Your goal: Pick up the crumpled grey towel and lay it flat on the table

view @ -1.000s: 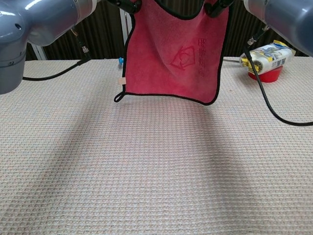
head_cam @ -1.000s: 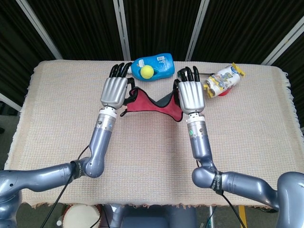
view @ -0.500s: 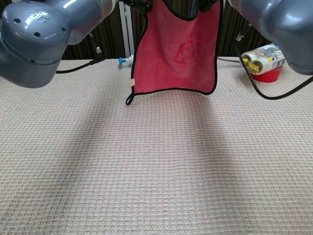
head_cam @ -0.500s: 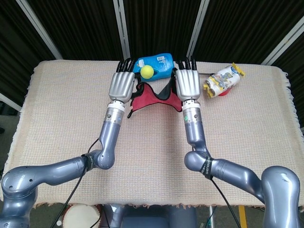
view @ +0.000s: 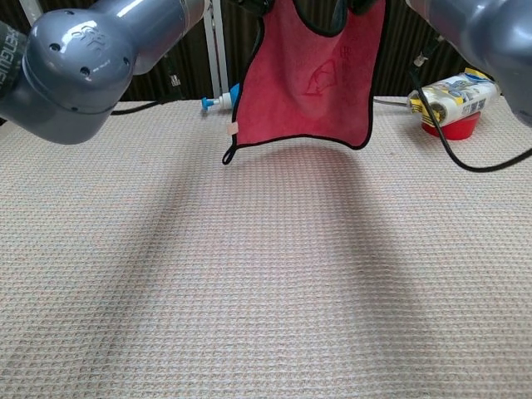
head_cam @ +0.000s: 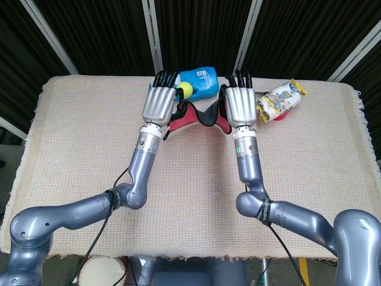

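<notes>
The towel (head_cam: 180, 121) is red with a black hem, not grey. It hangs in the air between my two hands, near the table's far side. My left hand (head_cam: 159, 102) grips its top left corner and my right hand (head_cam: 241, 106) grips its top right corner, both with fingers pointing away from me. In the chest view the towel (view: 312, 83) hangs as a spread sheet with a printed emblem. Its lower edge is clear of the table and a small loop dangles at its left corner. The top edge sags between the hands.
A blue bottle (head_cam: 199, 80) and a yellow-green ball (head_cam: 186, 90) lie just behind the towel. A white snack pack (head_cam: 278, 100) rests on a red bowl (view: 449, 127) at the far right. A beige woven cloth (head_cam: 77, 149) covers the table.
Both hands have carried the towel further from me. Its lower edge is still clear of the table, and the left hand has shifted slightly rightward.
</notes>
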